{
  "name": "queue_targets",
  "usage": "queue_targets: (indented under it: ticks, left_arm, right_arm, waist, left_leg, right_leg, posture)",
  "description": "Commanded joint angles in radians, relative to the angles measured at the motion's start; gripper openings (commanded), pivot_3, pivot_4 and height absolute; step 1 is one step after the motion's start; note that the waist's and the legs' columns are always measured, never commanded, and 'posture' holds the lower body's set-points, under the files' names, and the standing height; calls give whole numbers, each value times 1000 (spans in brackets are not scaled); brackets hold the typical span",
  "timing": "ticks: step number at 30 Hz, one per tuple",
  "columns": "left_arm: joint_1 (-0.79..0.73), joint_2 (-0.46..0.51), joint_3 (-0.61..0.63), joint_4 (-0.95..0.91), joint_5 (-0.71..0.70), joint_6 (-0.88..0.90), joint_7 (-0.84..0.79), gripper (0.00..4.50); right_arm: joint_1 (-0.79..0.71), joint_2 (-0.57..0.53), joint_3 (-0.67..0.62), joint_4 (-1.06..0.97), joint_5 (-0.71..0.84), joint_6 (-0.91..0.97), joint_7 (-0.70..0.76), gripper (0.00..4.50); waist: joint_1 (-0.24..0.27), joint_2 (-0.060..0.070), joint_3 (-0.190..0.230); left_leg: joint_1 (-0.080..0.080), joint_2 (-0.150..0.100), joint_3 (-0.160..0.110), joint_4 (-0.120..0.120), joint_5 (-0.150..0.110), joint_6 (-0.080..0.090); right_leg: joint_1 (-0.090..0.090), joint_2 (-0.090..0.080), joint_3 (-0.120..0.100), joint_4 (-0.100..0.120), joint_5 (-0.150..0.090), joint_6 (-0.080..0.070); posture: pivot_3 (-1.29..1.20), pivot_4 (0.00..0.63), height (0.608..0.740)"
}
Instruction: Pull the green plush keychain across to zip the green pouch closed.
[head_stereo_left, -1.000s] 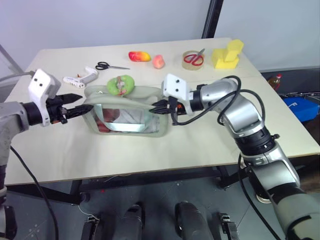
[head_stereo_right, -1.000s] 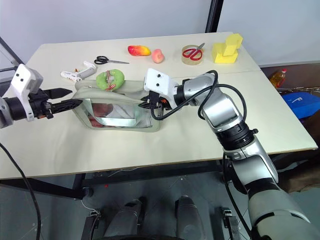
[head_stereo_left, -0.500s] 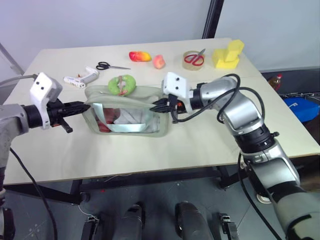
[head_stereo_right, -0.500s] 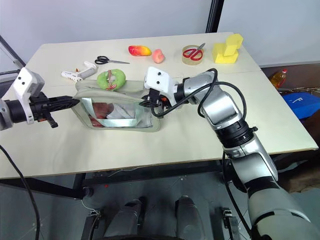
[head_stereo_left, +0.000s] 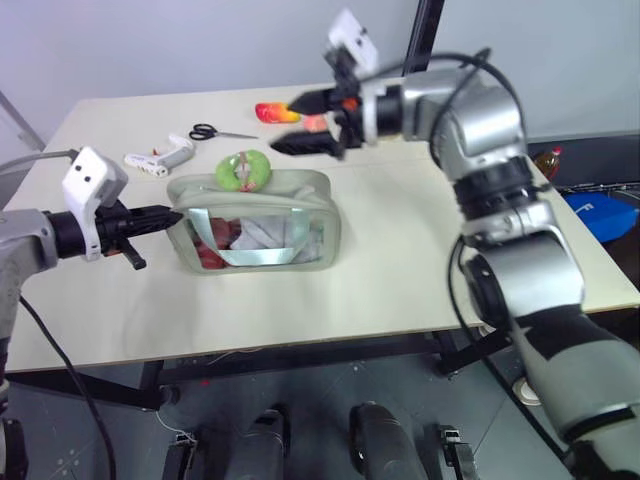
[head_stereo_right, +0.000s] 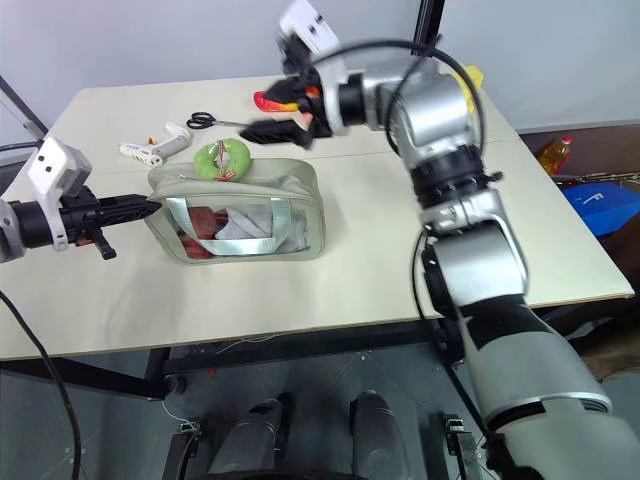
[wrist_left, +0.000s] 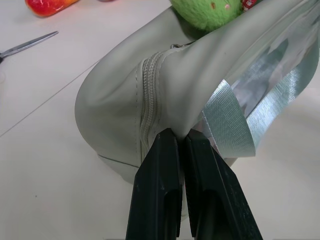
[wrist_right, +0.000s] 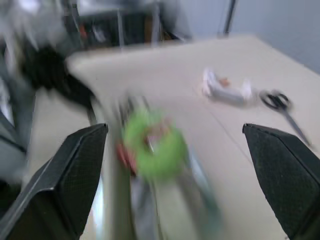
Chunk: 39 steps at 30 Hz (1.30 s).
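The green pouch (head_stereo_left: 262, 222) stands on the table (head_stereo_left: 420, 260), red and white contents showing through its clear window. The green plush keychain (head_stereo_left: 243, 168) sits on the pouch's top, just left of its middle. My left gripper (head_stereo_left: 166, 214) is shut on the pouch's left end, pinching the fabric beside the zipper (wrist_left: 150, 95). My right gripper (head_stereo_left: 290, 124) hangs open in the air above and behind the pouch's right half, holding nothing. In the right wrist view the keychain (wrist_right: 152, 145) lies blurred between the wide-spread fingers (wrist_right: 82, 175).
Behind the pouch lie a white glue gun (head_stereo_left: 160, 157), black scissors (head_stereo_left: 218, 131), a red-yellow toy fruit (head_stereo_left: 275, 112) and a yellow block (head_stereo_right: 470, 76). A blue box (head_stereo_left: 603, 208) and a bottle (head_stereo_left: 548, 158) sit on the floor at the right.
My right gripper let go of the pouch's right end, opened wide and swung up and back. The left gripper closed on the pouch's left end. The pouch's right end slackened.
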Motion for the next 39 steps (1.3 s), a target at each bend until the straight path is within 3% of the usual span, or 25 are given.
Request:
queue_targets:
  ticks: [1,10,12,19,28,34,39]
  left_arm:
    - [-21,10,9,-24,-11,3,0,0]
    - [-2,7,23,-64,-24,28,11,0]
    - [0,7,25,-65,-26,30,14,0]
    - [-10,1,15,-59,-28,24,27,0]
    - [-7,1,14,-52,-28,19,25,0]
    - [6,-5,13,-50,-26,15,25,0]
    - [-15,-15,-6,-39,-23,12,24,0]
  right_arm:
    - [-60,60,-37,140,-12,-49,-84,4462]
    - [-42,121,34,299,-140,-196,-65,4462]
    - [-47,118,26,305,-144,-198,-55,3674]
    - [-56,71,-15,278,-129,-172,-40,46]
    - [30,-135,-7,-26,-156,-97,-48,46]
    - [221,-328,34,-279,-287,-142,-176,46]
    - [402,-380,22,-318,-336,-139,-296,46]
  waist:
    - [3,0,0]
    - [-1,0,0]
    - [-1,0,0]
    - [0,0,0]
    - [3,0,0]
    - [4,0,0]
    - [-1,0,0]
  left_leg:
    - [0,0,0,0,0,0]
    - [-1,-1,-1,0,0,0]
    - [-1,-1,0,0,0,0]
    - [-1,-1,-1,0,0,0]
    - [-2,-1,-1,1,0,0]
    - [-2,-1,0,1,0,0]
    - [-2,-1,1,1,0,0]
  right_leg:
    - [0,0,0,0,0,0]
    - [-1,0,0,0,0,0]
    - [-1,0,0,0,0,0]
    - [-1,0,0,0,0,0]
    - [-1,0,0,0,0,0]
    - [-1,0,0,0,0,0]
    - [-1,-1,0,0,0,0]
  posture:
    - [0,150,740]
    - [0,150,740]
    - [0,150,740]
    - [0,150,740]
    - [0,150,740]
    - [0,150,740]
    - [0,150,740]
